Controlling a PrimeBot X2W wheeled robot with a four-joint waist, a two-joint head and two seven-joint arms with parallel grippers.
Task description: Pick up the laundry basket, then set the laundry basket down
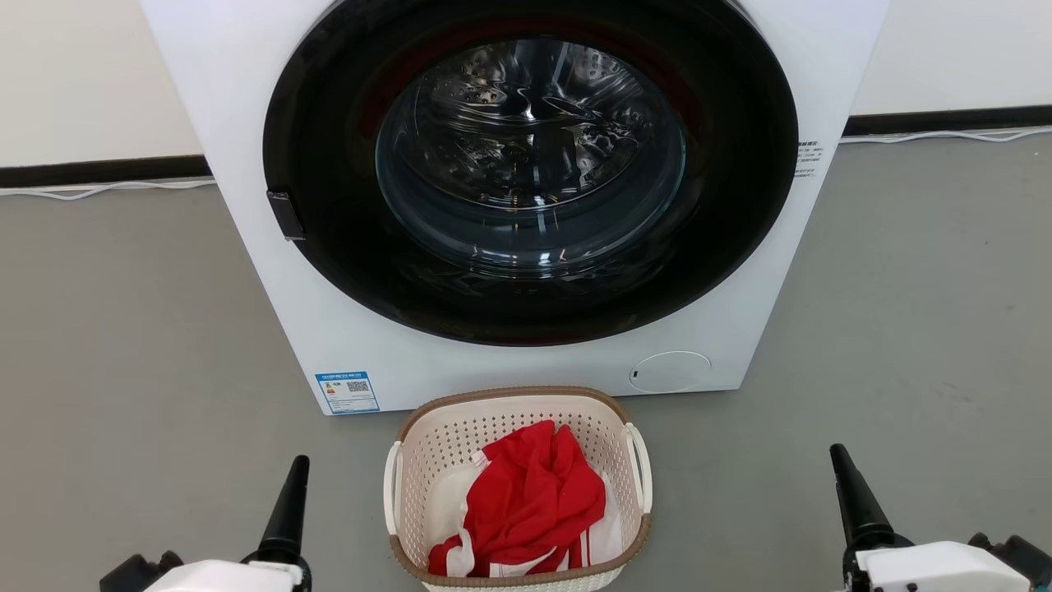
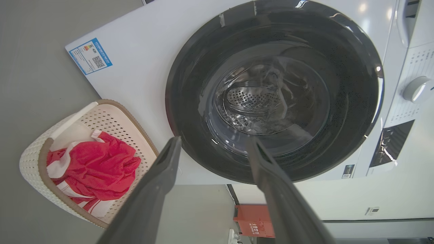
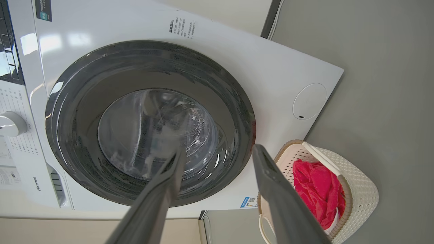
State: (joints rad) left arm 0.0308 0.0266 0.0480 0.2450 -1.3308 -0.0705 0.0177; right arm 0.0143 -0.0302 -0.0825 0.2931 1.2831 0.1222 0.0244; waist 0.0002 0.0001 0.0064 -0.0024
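here left claw [image 2: 214,139] and right claw [image 3: 218,150] gape empty, flanking laundry basket [image 1: 514,392].

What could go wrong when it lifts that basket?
1. The basket sits close to the washer; lifting it could bump its front.
2. The left gripper and right gripper hang open, apart from the thin handles; an uneven grip might tilt it and spill the red garment.
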